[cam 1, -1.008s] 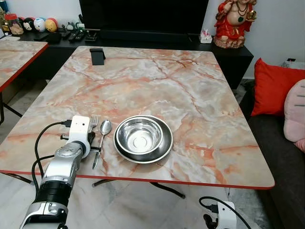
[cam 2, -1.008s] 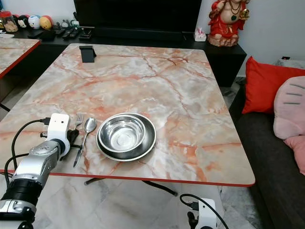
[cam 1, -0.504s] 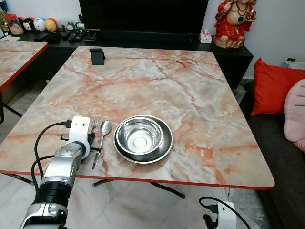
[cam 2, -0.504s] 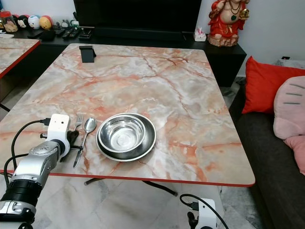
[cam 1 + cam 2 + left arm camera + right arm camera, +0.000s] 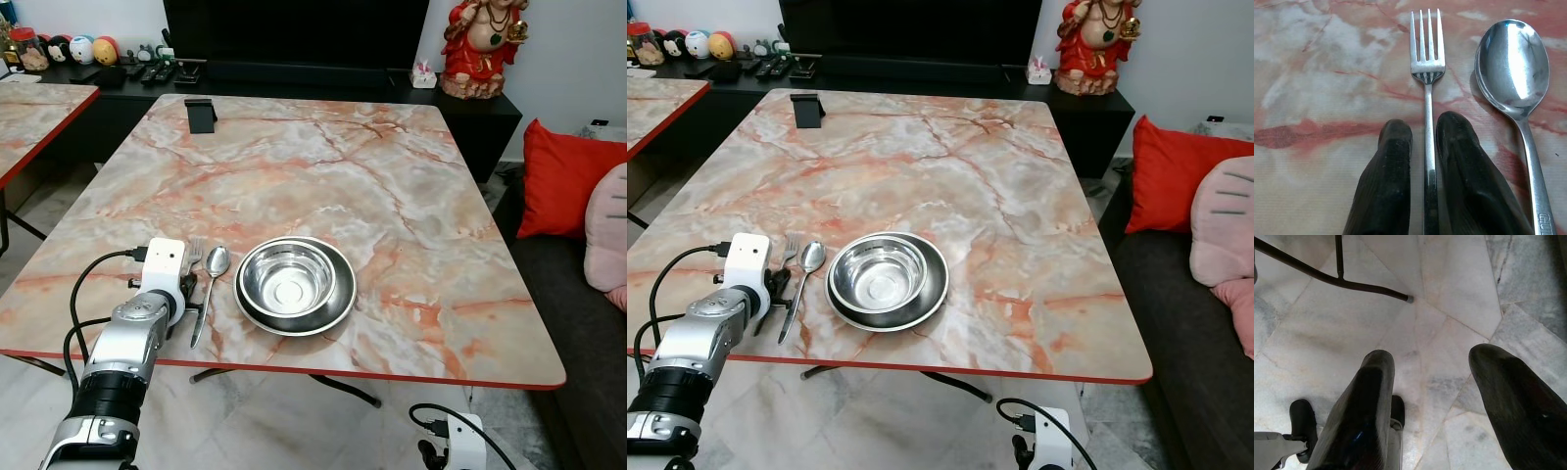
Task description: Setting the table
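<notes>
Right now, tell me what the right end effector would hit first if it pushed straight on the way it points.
Probably the marble floor: the right end effector hangs open, pointing down at bare tiles, a black table leg off to one side.

A steel fork is lying flat on the marble table near its front edge, tines pointing toward the far side, its handle running between the two black fingers of the left gripper, which are sitting close on either side of it. Just beside it a polished spoon is lying parallel, bowl facing up. Next to the spoon, a shiny steel bowl is sitting upright and empty inside a wider steel plate, both resting on the table.
</notes>
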### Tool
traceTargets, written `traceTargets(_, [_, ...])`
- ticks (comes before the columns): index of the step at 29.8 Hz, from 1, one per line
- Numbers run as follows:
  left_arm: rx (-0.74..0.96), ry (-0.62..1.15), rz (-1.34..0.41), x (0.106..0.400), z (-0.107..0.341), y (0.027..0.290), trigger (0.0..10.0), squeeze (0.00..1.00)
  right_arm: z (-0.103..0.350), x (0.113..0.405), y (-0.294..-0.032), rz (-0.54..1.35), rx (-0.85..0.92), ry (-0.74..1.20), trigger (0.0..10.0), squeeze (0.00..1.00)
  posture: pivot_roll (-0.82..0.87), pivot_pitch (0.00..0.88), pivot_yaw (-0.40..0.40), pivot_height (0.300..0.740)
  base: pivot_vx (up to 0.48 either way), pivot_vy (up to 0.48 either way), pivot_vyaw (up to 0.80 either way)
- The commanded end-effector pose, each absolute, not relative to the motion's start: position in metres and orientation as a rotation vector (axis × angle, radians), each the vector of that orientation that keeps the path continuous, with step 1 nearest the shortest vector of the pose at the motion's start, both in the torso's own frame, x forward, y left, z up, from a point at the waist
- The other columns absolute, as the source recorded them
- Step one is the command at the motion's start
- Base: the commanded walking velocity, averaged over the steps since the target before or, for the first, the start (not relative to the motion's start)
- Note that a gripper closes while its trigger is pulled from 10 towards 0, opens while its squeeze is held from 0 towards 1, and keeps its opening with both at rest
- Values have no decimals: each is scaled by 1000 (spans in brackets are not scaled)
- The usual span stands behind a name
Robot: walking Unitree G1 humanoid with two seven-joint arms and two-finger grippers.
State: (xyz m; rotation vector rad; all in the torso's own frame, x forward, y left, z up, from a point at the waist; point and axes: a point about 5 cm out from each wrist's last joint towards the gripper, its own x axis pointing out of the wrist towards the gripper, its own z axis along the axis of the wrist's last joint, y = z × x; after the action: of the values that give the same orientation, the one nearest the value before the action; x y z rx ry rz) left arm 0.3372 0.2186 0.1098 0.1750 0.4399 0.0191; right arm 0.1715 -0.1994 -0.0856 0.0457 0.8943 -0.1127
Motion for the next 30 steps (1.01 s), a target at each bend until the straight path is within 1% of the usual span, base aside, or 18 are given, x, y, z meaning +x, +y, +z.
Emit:
traceTargets(1, [188, 487, 8, 332, 100, 216, 10000, 1000, -86, 170, -202, -119, 43, 907, 10000, 0, 38, 0, -41, 740, 0, 0, 0])
traceTargets(11, [186, 467, 12, 334, 108, 216, 10000, 1000, -86, 170, -202, -117, 42, 907, 10000, 0, 40, 0, -41, 740, 0, 0, 0])
traceTargets(12, [184, 463, 11, 334, 110, 215, 10000, 988, -86, 170, -202, -117, 41, 907, 10000, 0, 40, 0, -41, 740, 0, 0, 0])
traceTargets(13, [182, 459, 10, 334, 112, 215, 10000, 831, -86, 170, -202, -117, 42, 906, 10000, 0, 40, 0, -41, 740, 0, 0, 0])
traceTargets(14, [181, 455, 8, 335, 114, 214, 10000, 396, -86, 170, -202, -117, 42, 906, 10000, 0, 40, 0, -41, 740, 0, 0, 0])
traceTargets(15, [181, 450, 5, 335, 115, 214, 10000, 86, -86, 170, -202, -116, 42, 906, 10000, 0, 40, 0, -41, 740, 0, 0, 0])
traceTargets(16, [181, 447, 2, 335, 116, 214, 10000, 0, -86, 170, -202, -116, 42, 906, 10000, 0, 40, 0, -41, 740, 0, 0, 0])
traceTargets(26, [198, 420, 13, 338, 130, 216, 10000, 0, -86, 170, -201, -113, 42, 906, 10000, 0, 46, 0, -42, 740, 0, 0, 0])
traceTargets(29, [200, 397, 24, 338, 136, 216, 10000, 0, -86, 170, -201, -112, 41, 906, 10000, 0, 46, 0, -42, 740, 0, 0, 0])
traceTargets(30, [197, 366, 29, 340, 142, 215, 10000, 0, -86, 170, -202, -113, 41, 906, 10000, 0, 43, 0, -41, 740, 0, 0, 0])
